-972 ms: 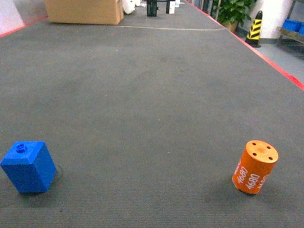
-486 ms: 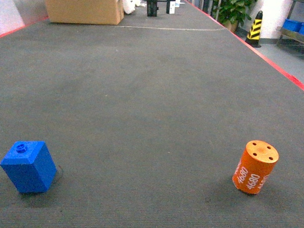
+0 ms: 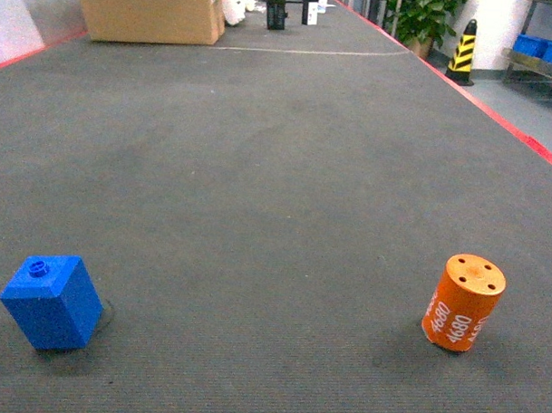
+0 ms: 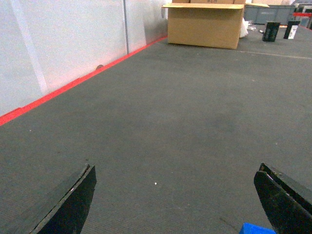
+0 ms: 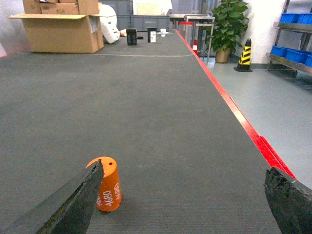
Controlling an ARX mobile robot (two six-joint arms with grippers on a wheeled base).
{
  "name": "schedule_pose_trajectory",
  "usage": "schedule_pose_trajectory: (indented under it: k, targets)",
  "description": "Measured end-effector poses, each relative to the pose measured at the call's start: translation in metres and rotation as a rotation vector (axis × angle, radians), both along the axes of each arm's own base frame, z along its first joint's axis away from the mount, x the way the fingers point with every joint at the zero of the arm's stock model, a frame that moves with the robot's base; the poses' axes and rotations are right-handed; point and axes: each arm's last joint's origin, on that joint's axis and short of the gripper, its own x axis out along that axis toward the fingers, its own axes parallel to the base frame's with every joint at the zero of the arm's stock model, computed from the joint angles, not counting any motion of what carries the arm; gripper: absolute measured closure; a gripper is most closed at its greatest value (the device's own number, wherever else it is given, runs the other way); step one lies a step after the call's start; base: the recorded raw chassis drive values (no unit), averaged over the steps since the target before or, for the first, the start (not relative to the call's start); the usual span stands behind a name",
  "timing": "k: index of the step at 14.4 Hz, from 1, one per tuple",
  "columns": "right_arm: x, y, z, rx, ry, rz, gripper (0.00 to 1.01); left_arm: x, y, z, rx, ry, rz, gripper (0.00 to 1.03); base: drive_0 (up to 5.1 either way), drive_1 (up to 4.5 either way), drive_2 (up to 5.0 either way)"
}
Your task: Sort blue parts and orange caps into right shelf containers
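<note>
The left gripper [image 4: 175, 204] has its black fingers [image 4: 68, 202] spread wide over the dark grey carpeted floor [image 3: 277, 170], a small blue plastic block [image 3: 51, 301] just below them. The right gripper [image 5: 187, 204] is likewise spread apart, empty, the orange cylindrical cap printed "4680" [image 5: 107, 184] upright beside its left finger. Bright-blue plastic crates [image 5: 287, 51] sit on a far right shelf

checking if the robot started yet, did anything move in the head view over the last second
Nothing visibly changed. The orange cap stands at the same spot on the dark floor, right of the blue part, which also stayed put. Neither gripper appears in the head view; in the wrist views the left gripper and right gripper are open and hold nothing.
</note>
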Motion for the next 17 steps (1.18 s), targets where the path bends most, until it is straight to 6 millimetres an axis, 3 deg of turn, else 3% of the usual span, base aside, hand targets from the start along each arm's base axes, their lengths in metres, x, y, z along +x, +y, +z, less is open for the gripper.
schedule_pose_trajectory:
  k: [3, 5, 17]
  targets:
    - [0.000, 0.000, 0.000, 0.000, 0.000, 0.000, 0.03, 0.017, -0.013, 0.000, -0.001, -0.009, -0.081, 0.05, 0.0, 0.00, 0.0]
    - [0.000, 0.000, 0.000, 0.000, 0.000, 0.000, 0.03, 0.038, -0.025, -0.016, 0.001, 0.034, -0.173, 0.05, 0.0, 0.00, 0.0]
    - [0.000, 0.000, 0.000, 0.000, 0.000, 0.000, 0.03, 0.057, -0.036, -0.039, -0.008, 0.084, -0.249, 0.05, 0.0, 0.00, 0.0]
